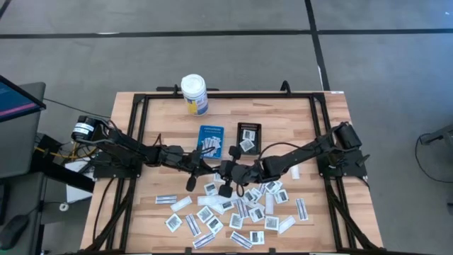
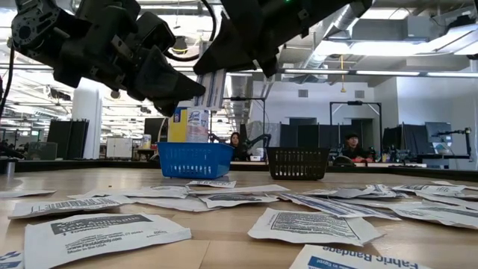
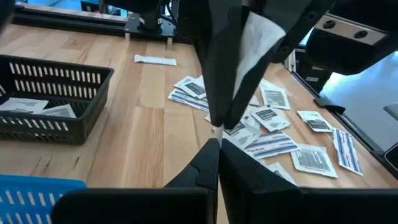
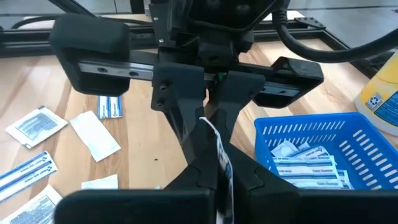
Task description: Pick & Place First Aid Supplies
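A narrow white paper strip packet with blue print point(image 4: 219, 163) is pinched between both closed end effectors, the left end effector point(image 1: 192, 177) and the right end effector point(image 1: 226, 185), above the wooden bench point(image 1: 163, 127) just before the small blue plastic basket point(image 1: 210, 141). Dozens of flat white paper packets point(image 1: 233, 212) are scattered on the bench's near half, and the small black mesh basket point(image 1: 248, 136) is seen beside the blue one.
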Controlling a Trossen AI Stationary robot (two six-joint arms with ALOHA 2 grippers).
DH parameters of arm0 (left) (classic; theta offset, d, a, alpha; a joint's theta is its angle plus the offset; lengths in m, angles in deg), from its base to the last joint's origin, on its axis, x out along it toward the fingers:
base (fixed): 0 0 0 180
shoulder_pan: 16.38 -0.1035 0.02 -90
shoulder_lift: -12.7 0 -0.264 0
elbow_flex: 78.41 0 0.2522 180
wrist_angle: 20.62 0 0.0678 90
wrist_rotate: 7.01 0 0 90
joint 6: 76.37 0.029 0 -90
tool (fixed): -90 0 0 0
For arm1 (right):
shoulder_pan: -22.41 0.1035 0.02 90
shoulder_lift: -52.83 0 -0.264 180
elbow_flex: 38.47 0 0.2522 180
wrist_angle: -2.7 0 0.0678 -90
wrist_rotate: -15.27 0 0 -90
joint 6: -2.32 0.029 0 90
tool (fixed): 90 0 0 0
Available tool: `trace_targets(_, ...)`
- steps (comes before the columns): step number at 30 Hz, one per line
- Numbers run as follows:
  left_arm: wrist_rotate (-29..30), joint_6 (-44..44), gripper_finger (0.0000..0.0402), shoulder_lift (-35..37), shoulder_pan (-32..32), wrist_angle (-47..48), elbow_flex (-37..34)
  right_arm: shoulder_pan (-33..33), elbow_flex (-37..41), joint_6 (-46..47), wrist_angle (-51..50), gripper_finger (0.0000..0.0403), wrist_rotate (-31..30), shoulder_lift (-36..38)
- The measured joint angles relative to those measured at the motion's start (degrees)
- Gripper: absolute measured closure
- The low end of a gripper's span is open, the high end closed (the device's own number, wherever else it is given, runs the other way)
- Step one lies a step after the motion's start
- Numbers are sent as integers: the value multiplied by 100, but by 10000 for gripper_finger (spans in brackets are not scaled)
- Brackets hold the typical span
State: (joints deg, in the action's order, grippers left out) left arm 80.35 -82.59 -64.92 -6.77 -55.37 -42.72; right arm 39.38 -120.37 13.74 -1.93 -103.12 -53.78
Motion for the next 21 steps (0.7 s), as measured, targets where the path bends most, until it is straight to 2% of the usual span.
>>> trace_targets(21,2,0,394,-4,0,70,-3,63,7,-151,-149,401,-11,83)
